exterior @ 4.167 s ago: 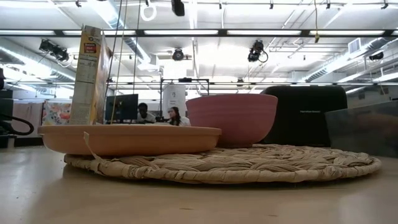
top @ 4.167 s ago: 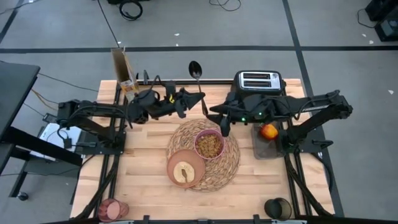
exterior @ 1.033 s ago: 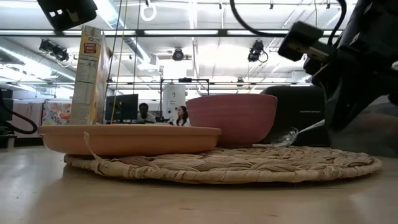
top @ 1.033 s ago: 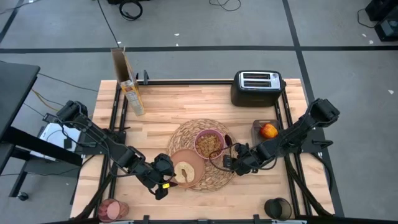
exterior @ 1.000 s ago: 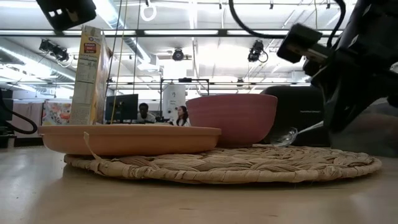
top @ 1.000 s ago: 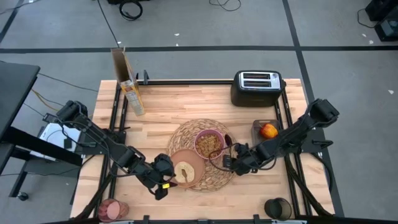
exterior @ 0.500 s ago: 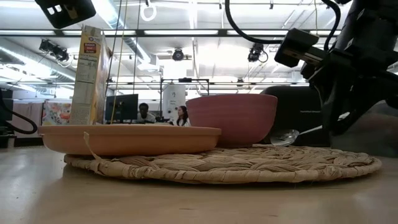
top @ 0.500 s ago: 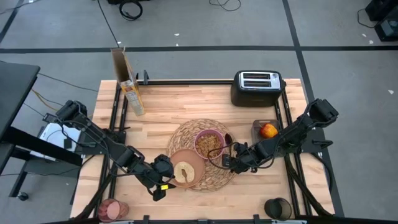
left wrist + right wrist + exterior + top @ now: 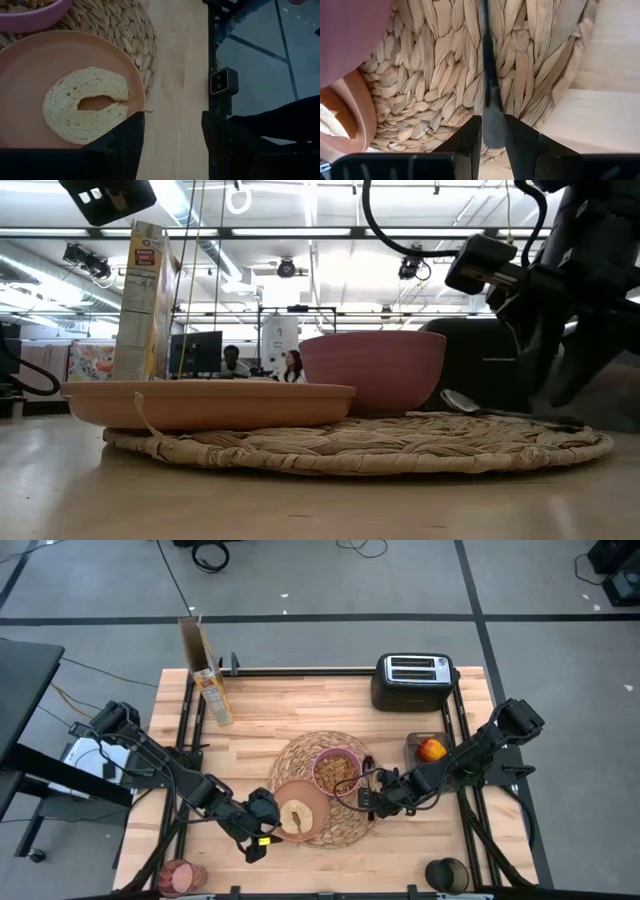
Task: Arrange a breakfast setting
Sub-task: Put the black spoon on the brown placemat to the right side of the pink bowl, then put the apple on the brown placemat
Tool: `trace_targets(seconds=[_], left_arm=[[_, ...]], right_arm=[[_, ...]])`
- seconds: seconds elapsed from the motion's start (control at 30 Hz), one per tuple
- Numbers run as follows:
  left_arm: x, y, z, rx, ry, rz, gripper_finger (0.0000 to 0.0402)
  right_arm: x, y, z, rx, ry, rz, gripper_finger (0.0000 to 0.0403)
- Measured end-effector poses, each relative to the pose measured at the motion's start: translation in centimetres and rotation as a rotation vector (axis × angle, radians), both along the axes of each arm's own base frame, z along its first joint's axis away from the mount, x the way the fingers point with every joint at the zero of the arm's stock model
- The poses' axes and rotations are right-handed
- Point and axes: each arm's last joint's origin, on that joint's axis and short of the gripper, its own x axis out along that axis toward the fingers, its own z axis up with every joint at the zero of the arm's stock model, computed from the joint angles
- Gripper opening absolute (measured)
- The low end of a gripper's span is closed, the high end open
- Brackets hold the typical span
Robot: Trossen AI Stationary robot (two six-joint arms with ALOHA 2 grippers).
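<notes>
The woven placemat [image 9: 330, 795] carries the pink bowl [image 9: 337, 772] of cereal and the tan plate [image 9: 297, 813] with the toast slice [image 9: 85, 110]. The metal spoon [image 9: 500, 413] lies flat on the placemat's right part, beside the bowl. My right gripper [image 9: 493, 137] is low over the placemat's right edge and slightly open, one finger on each side of the spoon's handle [image 9: 487, 80]. My left gripper [image 9: 172, 145] hangs open above the table beside the plate's near left rim. The apple [image 9: 432, 750] rests on a dark tray. The tumbler [image 9: 182, 877] sits at the near left corner. My right gripper's fingers [image 9: 467, 140] stand close on both sides of the spoon's handle near its free end [image 9: 492, 125], lying along it. Whether they touch it I cannot tell. The spoon rests on the placemat.
A toaster [image 9: 415, 680] stands at the far right and a cereal box [image 9: 205, 675] at the far left. A dark cup [image 9: 447, 873] sits at the near right corner. Bare wood lies between the box and the placemat.
The spoon's handle, raised and slanting a second ago with only its bowl on the placemat, has come down, and the spoon now lies flat on the weave. My right gripper has stayed over the handle end.
</notes>
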Motion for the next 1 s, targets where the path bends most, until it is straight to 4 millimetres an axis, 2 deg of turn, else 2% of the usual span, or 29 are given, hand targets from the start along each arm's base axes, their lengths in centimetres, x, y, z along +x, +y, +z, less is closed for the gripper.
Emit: trace_targets(seconds=[0.13,0.2,0.3,0.43,0.5,0.6,0.7,0.8,0.9,1.0], left_arm=[[-0.3,0.3,0.8,-0.011,-0.027,-0.008,0.0204],[-0.7,0.6,1.6,-0.016,-0.050,-0.015,0.0204],[-1.3,1.2,2.9,-0.017,-0.108,-0.008,0.0204],[-2.0,2.0,4.4,-0.005,-0.183,-0.004,0.0204],[-2.1,2.5,5.0,0.000,-0.214,0.016,0.0204],[-1.8,3.3,5.7,-0.014,-0.262,0.065,0.0204],[-1.1,3.9,6.1,-0.023,-0.312,0.088,0.0204],[-0.6,4.1,6.8,-0.030,-0.381,0.091,0.0205],[-0.2,4.4,7.2,-0.045,-0.425,0.108,0.0212],[0.2,4.8,7.6,-0.066,-0.465,0.131,0.0220]], right_arm=[[-0.1,0.0,0.6,0.021,-0.012,0.023,0.0088],[-0.2,0.0,1.7,0.011,-0.015,0.054,0.0088],[-0.4,-0.5,4.8,-0.035,-0.010,0.120,0.0087],[-0.9,-2.1,10.2,-0.133,0.009,0.255,0.0087],[-1.7,-3.4,12.7,-0.191,0.058,0.327,0.0089],[-3.8,-6.0,15.3,-0.265,0.174,0.432,0.0096],[-6.5,-8.6,16.1,-0.293,0.333,0.528,0.0118],[-8.4,-10.5,16.0,-0.314,0.422,0.621,0.0155],[-9.4,-12.1,14.8,-0.336,0.436,0.681,0.0205],[-9.9,-13.6,12.7,-0.342,0.455,0.727,0.0261]])
